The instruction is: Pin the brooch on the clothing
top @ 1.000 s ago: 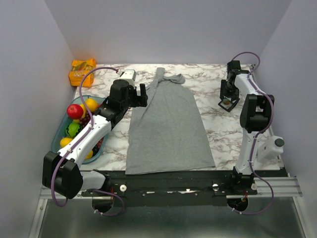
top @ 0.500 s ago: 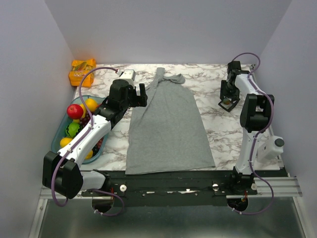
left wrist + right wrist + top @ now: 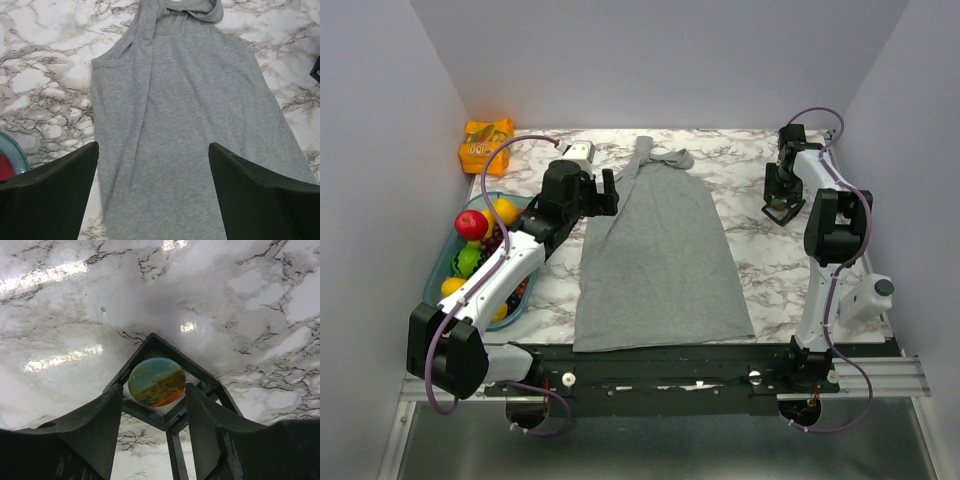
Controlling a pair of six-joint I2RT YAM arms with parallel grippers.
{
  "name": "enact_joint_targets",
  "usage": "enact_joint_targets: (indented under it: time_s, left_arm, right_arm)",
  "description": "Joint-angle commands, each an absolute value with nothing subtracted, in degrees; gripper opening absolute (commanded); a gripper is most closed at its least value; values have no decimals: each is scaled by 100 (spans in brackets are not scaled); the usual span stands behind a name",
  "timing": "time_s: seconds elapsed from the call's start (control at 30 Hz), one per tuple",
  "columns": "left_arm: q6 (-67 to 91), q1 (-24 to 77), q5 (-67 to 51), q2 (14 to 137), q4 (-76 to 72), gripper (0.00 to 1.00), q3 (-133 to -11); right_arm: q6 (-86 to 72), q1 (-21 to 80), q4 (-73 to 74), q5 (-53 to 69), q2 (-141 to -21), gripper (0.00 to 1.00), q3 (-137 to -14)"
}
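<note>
The brooch (image 3: 156, 382), a round green, orange and red badge, sits in a small black square card (image 3: 151, 340) with a stand. In the top view it is a small speck at the right of the table (image 3: 777, 209). My right gripper (image 3: 154, 387) is half open around the brooch, one finger at each of its sides. The clothing (image 3: 660, 250), a light-grey tank top, lies flat in the middle with its straps at the far end. My left gripper (image 3: 153, 145) hovers wide open over the clothing's (image 3: 190, 100) upper left part, holding nothing.
A blue bowl (image 3: 438, 262) of fruit stands at the left edge, and its rim (image 3: 11, 150) shows in the left wrist view. An orange packet (image 3: 486, 143) lies at the far left corner. Walls close in the table on three sides.
The right gripper at the brooch has hardly moved. The left arm has not moved.
</note>
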State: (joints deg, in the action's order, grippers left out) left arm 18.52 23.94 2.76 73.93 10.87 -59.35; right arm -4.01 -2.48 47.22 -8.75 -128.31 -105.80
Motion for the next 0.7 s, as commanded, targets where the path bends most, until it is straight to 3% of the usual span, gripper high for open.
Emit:
enact_joint_targets:
  time_s: [0.0,0.67]
  left_arm:
    - [1898,2347,158,7383,1134,99,-6091]
    - [1942,2347,97,7313,1116,99,-6064]
  right_arm:
    - [-422,-290,5000,-923,-13122,60,-10819]
    - [-492,-290,5423,-554,-13070,46,-10881]
